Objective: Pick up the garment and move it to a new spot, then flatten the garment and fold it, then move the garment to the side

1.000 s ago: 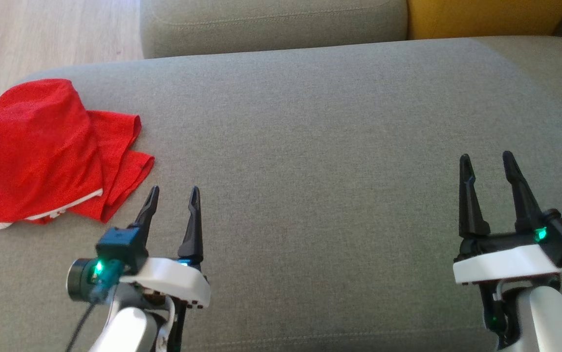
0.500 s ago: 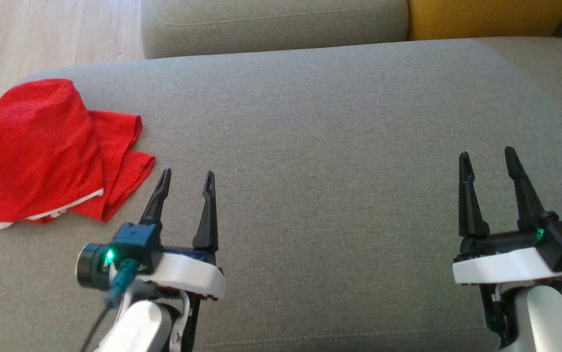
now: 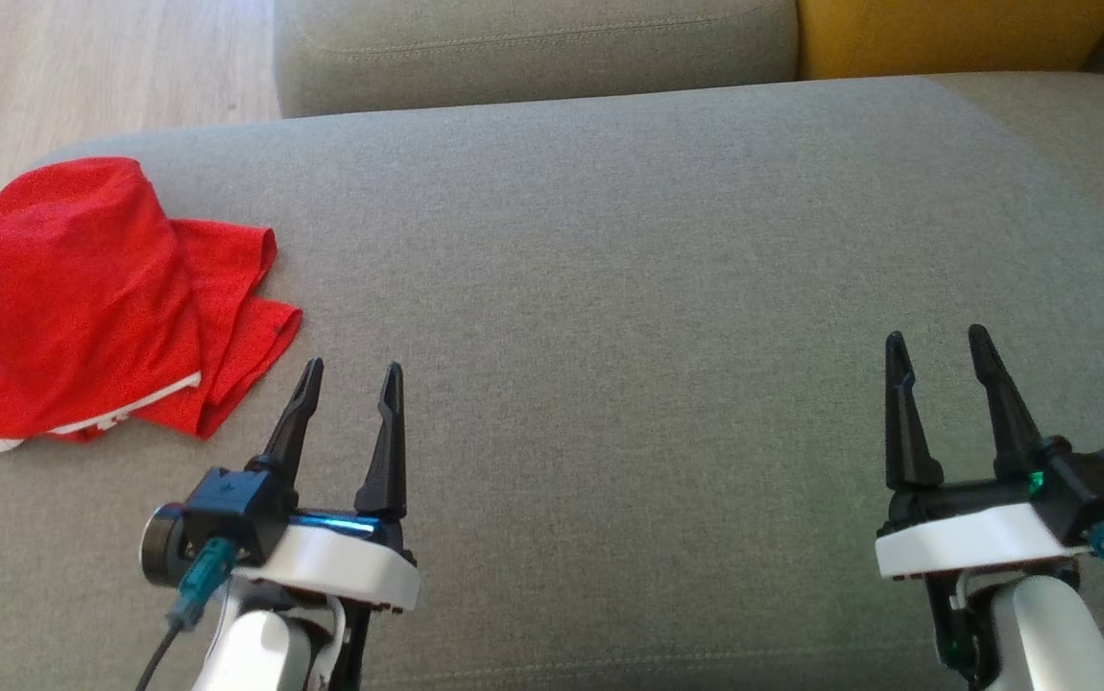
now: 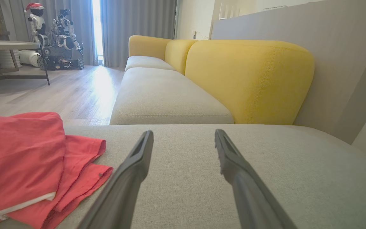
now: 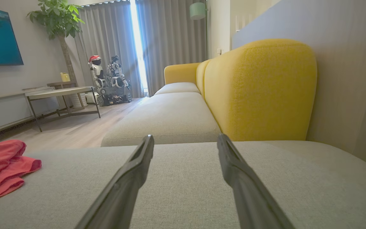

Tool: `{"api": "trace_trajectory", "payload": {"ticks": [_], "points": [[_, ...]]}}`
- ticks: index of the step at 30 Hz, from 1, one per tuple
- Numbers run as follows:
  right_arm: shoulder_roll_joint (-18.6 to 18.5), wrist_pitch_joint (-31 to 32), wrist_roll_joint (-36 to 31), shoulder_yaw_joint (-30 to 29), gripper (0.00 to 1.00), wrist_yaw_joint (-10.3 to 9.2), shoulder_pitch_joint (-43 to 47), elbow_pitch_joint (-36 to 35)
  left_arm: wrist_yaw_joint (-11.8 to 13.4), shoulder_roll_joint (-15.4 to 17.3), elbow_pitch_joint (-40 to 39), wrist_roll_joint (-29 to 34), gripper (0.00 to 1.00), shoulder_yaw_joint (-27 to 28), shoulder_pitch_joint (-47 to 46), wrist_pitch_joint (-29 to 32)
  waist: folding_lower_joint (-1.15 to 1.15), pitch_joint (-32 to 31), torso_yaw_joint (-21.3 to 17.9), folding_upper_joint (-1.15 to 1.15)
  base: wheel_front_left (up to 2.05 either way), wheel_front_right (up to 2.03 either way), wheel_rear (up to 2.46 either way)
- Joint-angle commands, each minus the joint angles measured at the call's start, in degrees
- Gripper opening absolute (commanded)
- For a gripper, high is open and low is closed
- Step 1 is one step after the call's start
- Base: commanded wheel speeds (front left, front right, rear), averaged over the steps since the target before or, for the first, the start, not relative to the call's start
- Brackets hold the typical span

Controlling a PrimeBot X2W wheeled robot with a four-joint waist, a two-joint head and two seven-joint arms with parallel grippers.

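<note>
Red garment lay crumpled at the left end of the grey couch seat. It was a thin mesh-like knit, folded over itself in soft lumpy layers, with white trim along one lower hem and a bit of white print at its left edge. The seat fabric was coarse woven and matte, a broad flat cushion with rounded edges and a stitched seam near the front.

Left gripper sat just right of the garment's lower corner, not touching it. Its two dark tapered fingers were spread apart, with seat fabric showing between them. Right gripper was well apart on the right side of the seat, fingers likewise spread over bare fabric. Both had smooth white wrist shells, black mounts and teal cable plugs.

Behind the seat was a second grey cushion with a stitch line, and beside it a yellow backrest, rounded and bulging, same woven texture. Pale wood plank floor at upper left. The right wrist view showed grey pleated curtains, a table with thin dark legs and a small robot wearing a red hat.
</note>
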Motion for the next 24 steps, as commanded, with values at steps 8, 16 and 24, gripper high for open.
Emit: {"api": "trace_trajectory", "payload": {"ticks": [8, 16, 24], "points": [[-0.49, -1.45, -4.61, 1.83, 1.0, 0.44, -2.58, -0.96, -3.75, -2.1, -0.24, 6.28, 1.0, 5.36, -1.52, -1.27, 0.0, -0.15, 0.12, 0.0, 0.0, 0.0, 0.0], [-0.49, -1.45, -4.84, 1.71, 1.0, 0.44, -2.44, -1.25, -4.6, -2.38, 0.27, 6.78, 1.0, 5.98, -1.6, -1.27, 0.0, -0.13, 0.74, 0.0, 0.0, 0.0, 0.0], [-0.49, -1.45, -6.3, 3.22, 1.0, 0.44, -2.57, -2.01, -3.38, -2.41, 0.0, 6.2, 1.0, 6.48, -2.62, -1.27, 0.0, 1.09, 4.94, 0.0, 0.0, 0.0, 0.0]]}}
